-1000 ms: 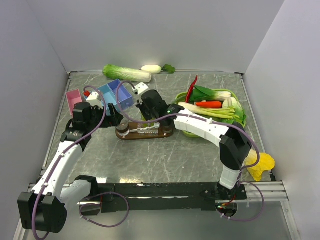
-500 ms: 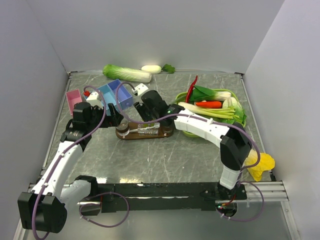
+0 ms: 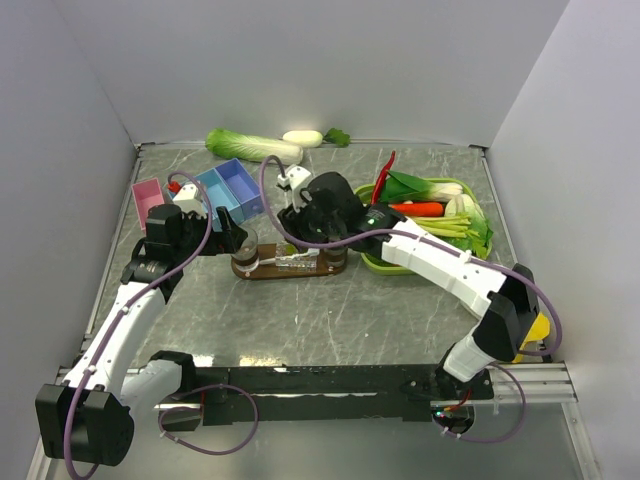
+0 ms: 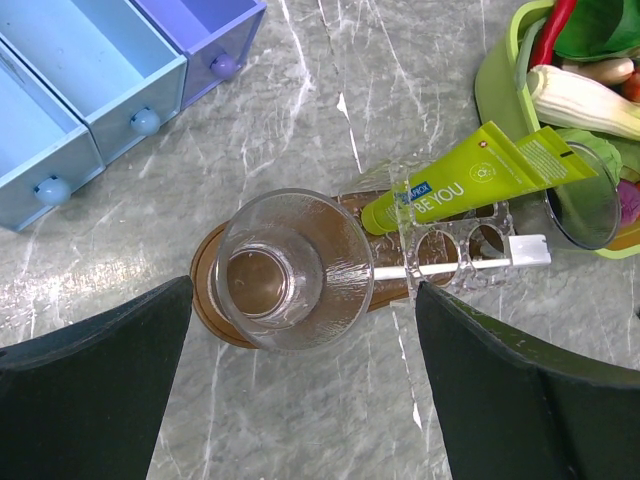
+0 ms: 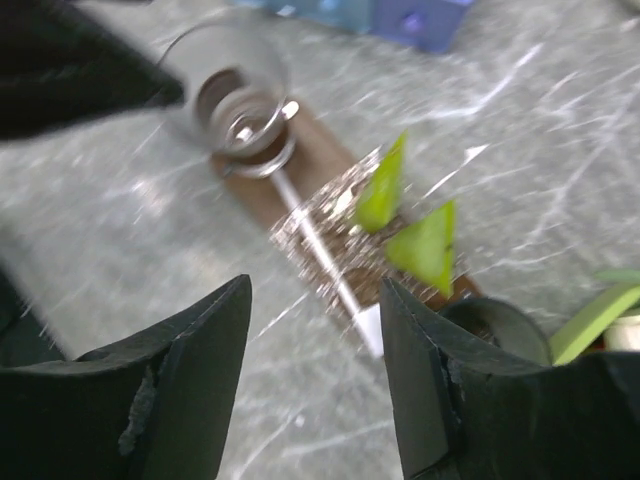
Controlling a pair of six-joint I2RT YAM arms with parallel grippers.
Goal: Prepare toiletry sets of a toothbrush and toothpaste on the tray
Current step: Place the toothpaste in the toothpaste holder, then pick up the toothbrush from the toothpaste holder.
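Left gripper (image 4: 305, 295) is spread wide over the tray's (image 4: 205, 295) left end, fingers either side of a clear tumbler (image 4: 290, 268) standing there, gripping nothing. From that tumbler the white toothbrush (image 4: 450, 266) lies flat across a clear rack (image 4: 455, 240) at the tray's middle, with two green toothpaste (image 4: 470, 185) tubes upright just behind it and a second tumbler (image 4: 582, 208) at the tray's right end. Right gripper (image 5: 312, 300) hangs above the tray's middle, fingers apart and empty; green basket (image 3: 372, 262) of vegetables sits just right of the tray.
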